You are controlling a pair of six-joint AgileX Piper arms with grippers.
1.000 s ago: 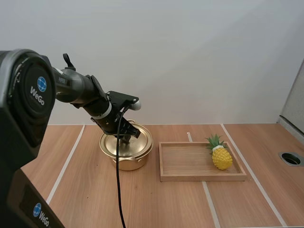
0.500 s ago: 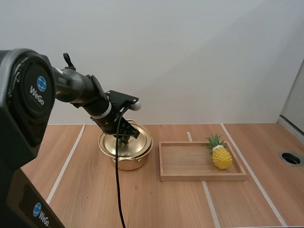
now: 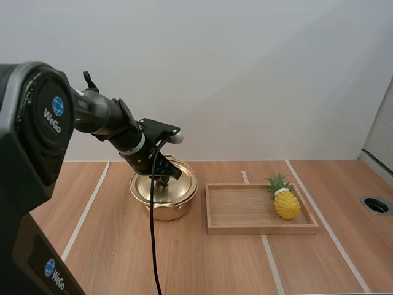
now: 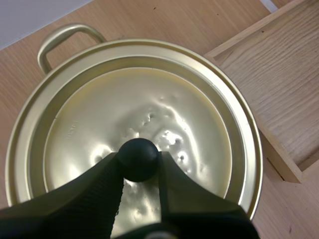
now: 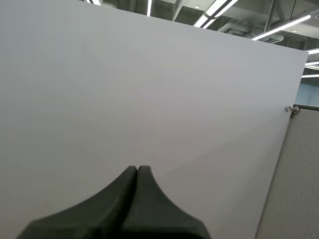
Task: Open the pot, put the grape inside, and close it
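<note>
A gold pot [image 3: 164, 208] with its lid [image 3: 178, 182] on stands left of the middle of the table. My left gripper [image 3: 163, 179] reaches down onto the lid. In the left wrist view my left gripper [image 4: 139, 160] is shut on the lid's black knob [image 4: 138, 155], with the dented gold lid [image 4: 194, 124] and the pot's side handle [image 4: 64, 38] around it. No grapes are in view; a yellow toy pineapple [image 3: 287, 203] lies in the wooden tray [image 3: 245, 229]. My right gripper [image 5: 138, 173] is shut on nothing and faces a blank wall.
The wooden tray's corner [image 4: 279, 94] lies close beside the pot. White tape lines run across the wooden table. A round grommet hole [image 3: 376, 205] sits at the far right edge.
The lid and pot shifted slightly left half a second ago and are now back a little to the right. My left gripper stays shut on the knob.
</note>
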